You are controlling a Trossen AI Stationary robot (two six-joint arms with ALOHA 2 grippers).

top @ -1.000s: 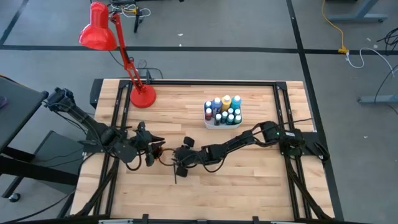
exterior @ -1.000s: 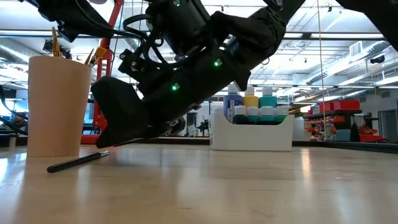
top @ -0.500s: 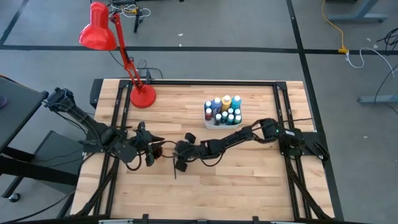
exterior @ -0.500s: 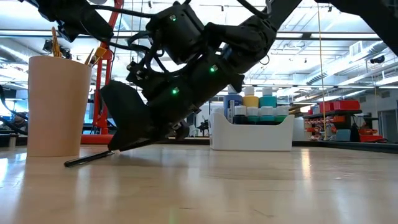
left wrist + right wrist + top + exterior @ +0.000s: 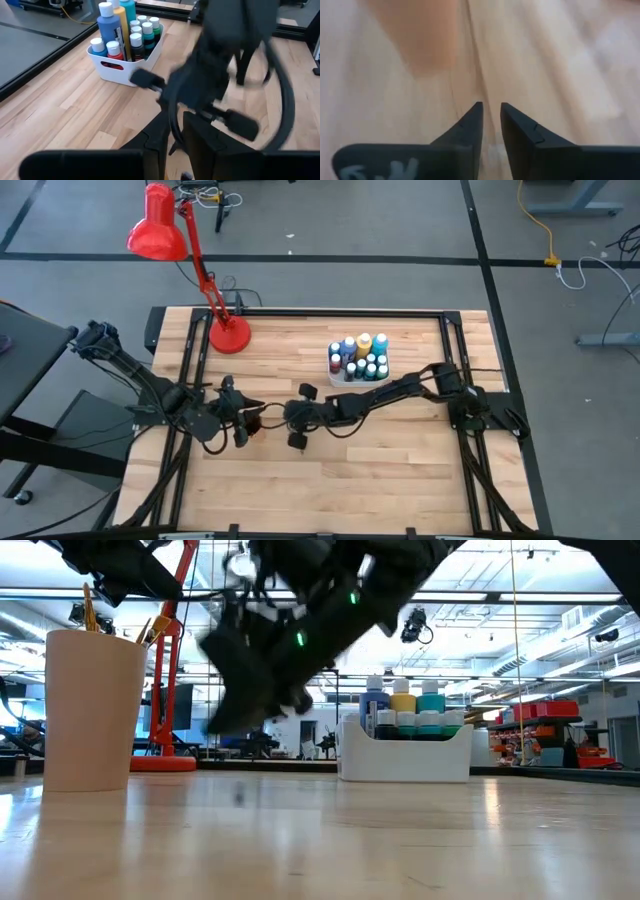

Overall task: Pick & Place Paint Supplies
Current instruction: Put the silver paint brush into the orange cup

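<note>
Bottles (image 5: 359, 357) packed upright in tray (image 5: 345, 378), back-centre of counter (image 5: 400, 450); front half open. Right tool (image 5: 292, 420) mid-counter, lifted, fingers a narrow gap apart, grip unclear. Left tool (image 5: 243, 423) beside cup (image 5: 92, 710), narrow gap too, can't tell what's held.

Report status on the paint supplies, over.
Right gripper raised mid-table. Left gripper beside cup of brushes. Paint bottles in tray. Nothing blocking.

A light wooden tabletop (image 5: 400, 450) with a black frame stands on grey floor (image 5: 330, 225) crossed by dark tape lines. A red desk lamp (image 5: 160, 225) sits at its far left corner. Ceiling lights glow beyond.
</note>
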